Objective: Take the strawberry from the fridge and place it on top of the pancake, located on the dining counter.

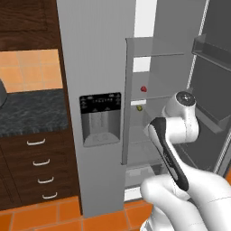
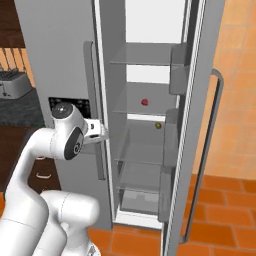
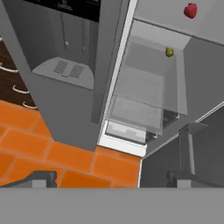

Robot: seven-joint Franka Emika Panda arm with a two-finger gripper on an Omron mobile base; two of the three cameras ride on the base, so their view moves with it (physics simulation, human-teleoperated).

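The grey fridge stands in front of me with its right door swung open. A tiny red strawberry rests on a glass shelf inside. One shelf lower lies a small yellow-green fruit. My gripper hangs in front of the closed left door, left of the open compartment and well short of the strawberry. In the hand view its two fingertips stand wide apart with nothing between them. The pancake and the dining counter are out of view.
The open fridge door with its shelves and long handle stands on the right. A dark counter over wooden drawers is left of the fridge, with a toaster on it. Orange floor tiles lie below.
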